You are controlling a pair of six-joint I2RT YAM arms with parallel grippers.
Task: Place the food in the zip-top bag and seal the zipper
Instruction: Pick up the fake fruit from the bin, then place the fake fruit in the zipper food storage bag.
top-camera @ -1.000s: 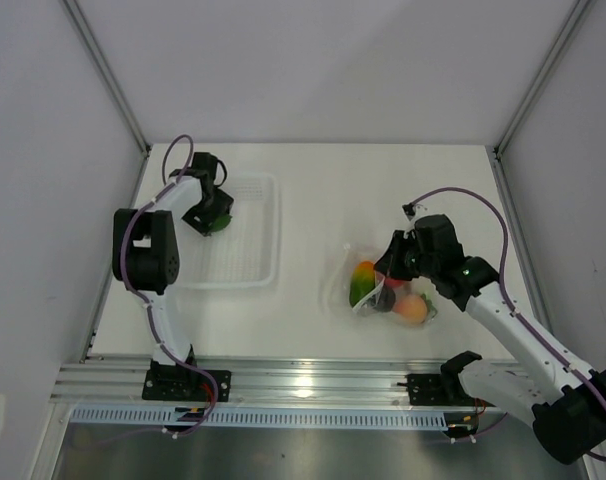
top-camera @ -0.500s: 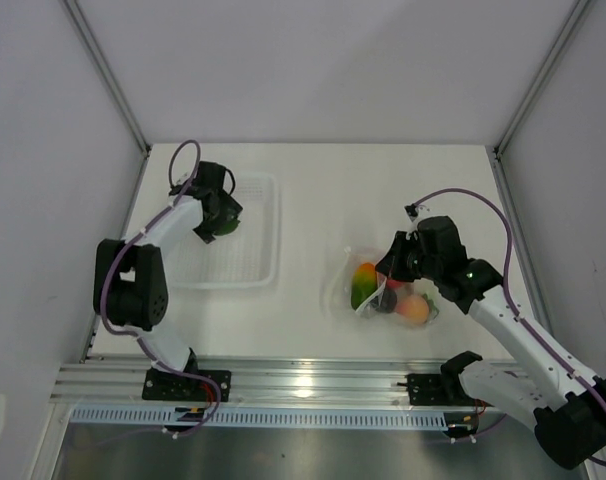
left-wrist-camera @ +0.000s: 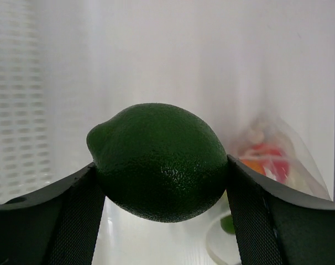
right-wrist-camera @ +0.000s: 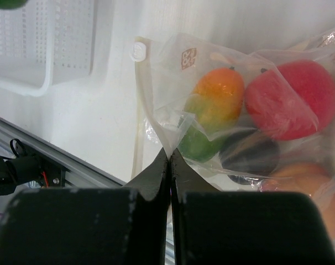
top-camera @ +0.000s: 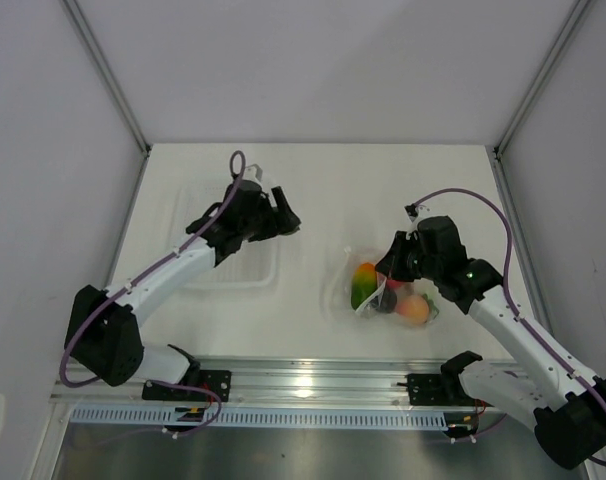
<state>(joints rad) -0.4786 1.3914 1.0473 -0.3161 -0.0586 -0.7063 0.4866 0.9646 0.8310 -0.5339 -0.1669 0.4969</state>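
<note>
Left claw (top-camera: 283,222): grasping the green fruit (left-wrist-camera: 159,160) between both pads, hanging over the right rim of the white tray (top-camera: 266,262), left of centre in the top view.
Green fruit: sitting crosswise in the grip, bulging well above the pads, well apart from the bag.
Right claw (right-wrist-camera: 169,163): clenched on a thin fold of the zip-top bag (right-wrist-camera: 167,49), right of centre in the top view.
Zip-top bag: lying on the surface (top-camera: 383,190), already holding the mango (right-wrist-camera: 217,96), a red fruit (right-wrist-camera: 292,99), a dark brown one (right-wrist-camera: 247,154) and the peach (right-wrist-camera: 300,182).
Zipper (right-wrist-camera: 141,99): running down the left of the right wrist view; apparently not yet pressed shut.
Step, as judged: bringing the green fruit across to the bag mouth.
Risk, slipping: the fruit is round and glossy, so it may be squeezing out of the pads and rolling off.
Risk, missing: the mouth is being lifted at one pinch only, so sagging film could be blocking entry and the fruit landing outside.
Risk, losing the pinch: crinkly film could be sliding free under a push.
</note>
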